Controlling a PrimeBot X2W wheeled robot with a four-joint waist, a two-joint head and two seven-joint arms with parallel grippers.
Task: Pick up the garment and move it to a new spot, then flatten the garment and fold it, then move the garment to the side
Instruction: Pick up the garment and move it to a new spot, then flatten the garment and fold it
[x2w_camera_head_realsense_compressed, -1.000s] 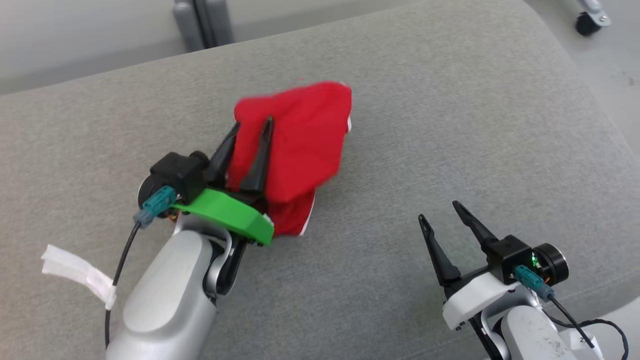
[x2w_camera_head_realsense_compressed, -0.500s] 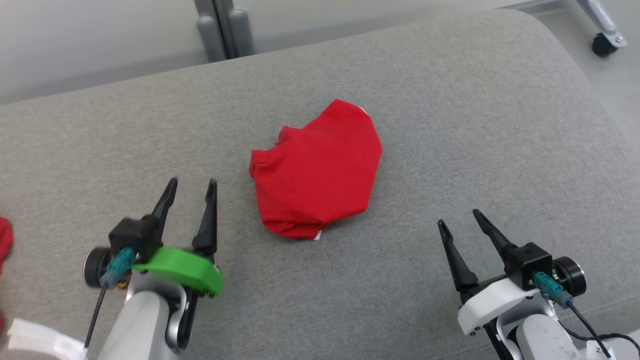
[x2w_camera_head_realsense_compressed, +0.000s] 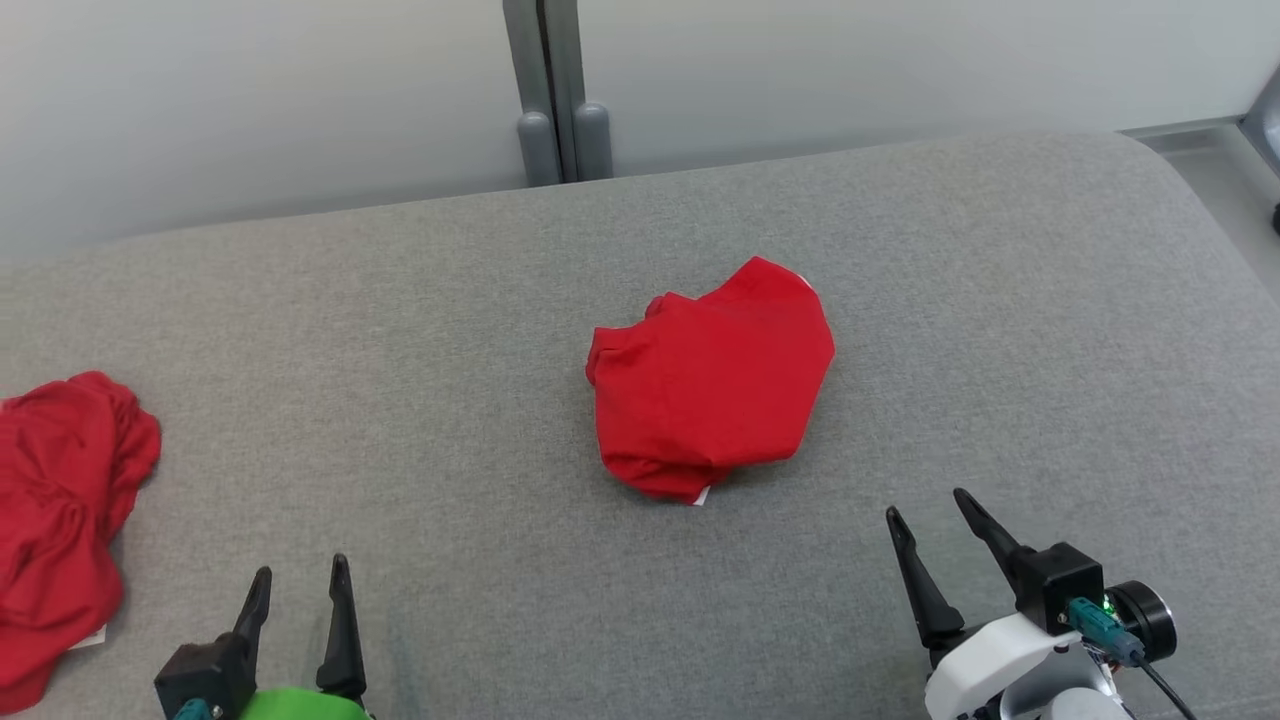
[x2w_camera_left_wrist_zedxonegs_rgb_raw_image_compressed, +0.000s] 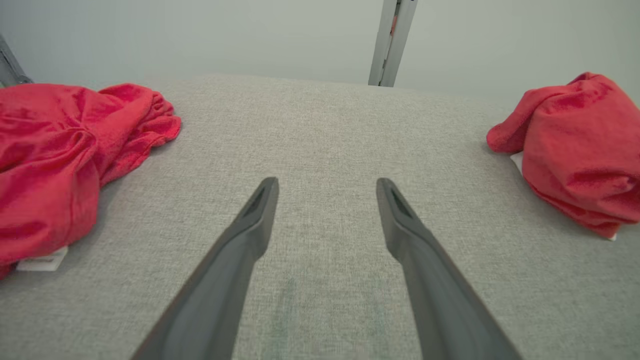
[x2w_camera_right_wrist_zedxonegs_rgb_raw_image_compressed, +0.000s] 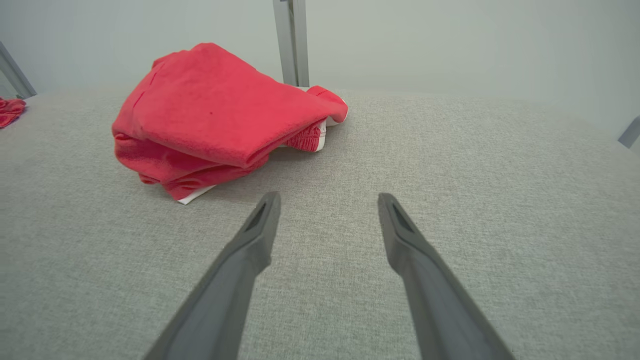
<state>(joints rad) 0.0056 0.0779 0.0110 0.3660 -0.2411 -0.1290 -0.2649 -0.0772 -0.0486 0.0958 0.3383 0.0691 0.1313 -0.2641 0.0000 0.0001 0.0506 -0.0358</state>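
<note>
Fig. item: red garment (x2w_camera_head_realsense_compressed: 710, 385) lies in a loose lump mid-cushion (x2w_camera_head_realsense_compressed: 400, 350), ahead of & between the 2 grippers, touching neither. A white tag (x2w_camera_head_realsense_compressed: 700, 495) pokes out at its near edge.
L arm: left gripper (x2w_camera_head_realsense_compressed: 301, 568) at lower left of head view, fingers spread, nothing between them, over bare cushion.
R arm: right gripper (x2w_camera_head_realsense_compressed: 926, 505) at lower right, fingers apart & empty; garment ahead & to its left.
Done (est.): step 1, pick up & move, looks complete, as the garment rests free at a central spot.
Left (est.): flatten, fold, shift aside. Layers are bunched & doubled over, not laid flat.
Surroundings: 2nd red cloth (x2w_camera_head_realsense_compressed: 60, 500) heaped at far left of cushion, well apart from garment; gray post (x2w_camera_head_realsense_compressed: 550, 100) behind cushion, against a pale wall.
Obstacles: none betw. grippers & garment. The 2nd red cloth takes up the left side, so the right prob. offers freer room for setting aside.
</note>
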